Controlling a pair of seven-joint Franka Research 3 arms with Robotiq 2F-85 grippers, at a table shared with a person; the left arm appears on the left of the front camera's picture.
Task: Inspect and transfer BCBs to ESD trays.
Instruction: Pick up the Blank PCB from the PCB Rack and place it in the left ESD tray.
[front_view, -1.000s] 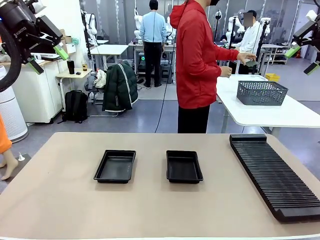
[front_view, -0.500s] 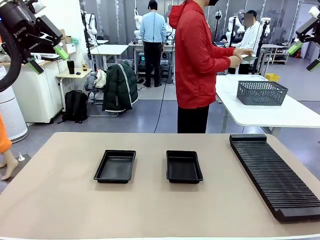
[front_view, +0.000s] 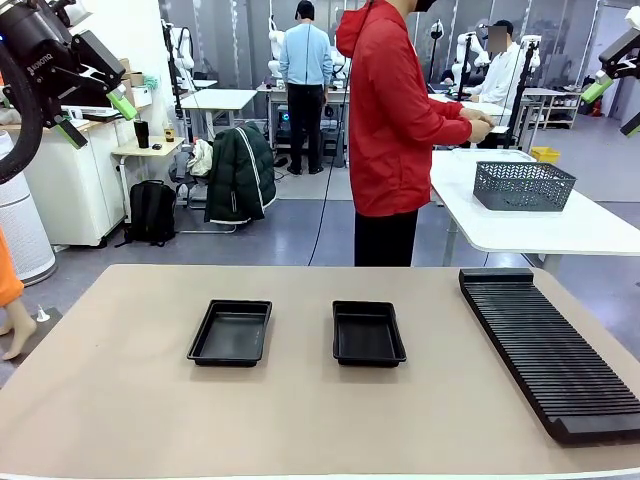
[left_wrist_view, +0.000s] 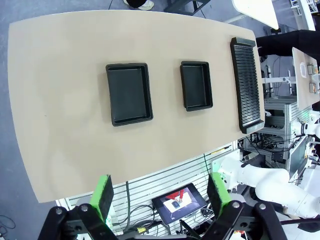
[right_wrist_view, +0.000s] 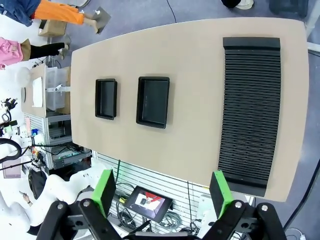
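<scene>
Lengthwise, both ESD trays (front_view: 230, 335) run near-to-far, parallel.

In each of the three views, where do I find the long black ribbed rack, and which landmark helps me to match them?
Front view: rack at the right, lower half.
Left wrist view: rack at upper right.
Right wrist view: rack at the right.
Shared landmark: the black tray next to it.

Tan table (front_view: 120, 400): two ESD trays (front_view: 230, 332) (side by side, apart), ribbed black rack (front_view: 548, 350).
</scene>
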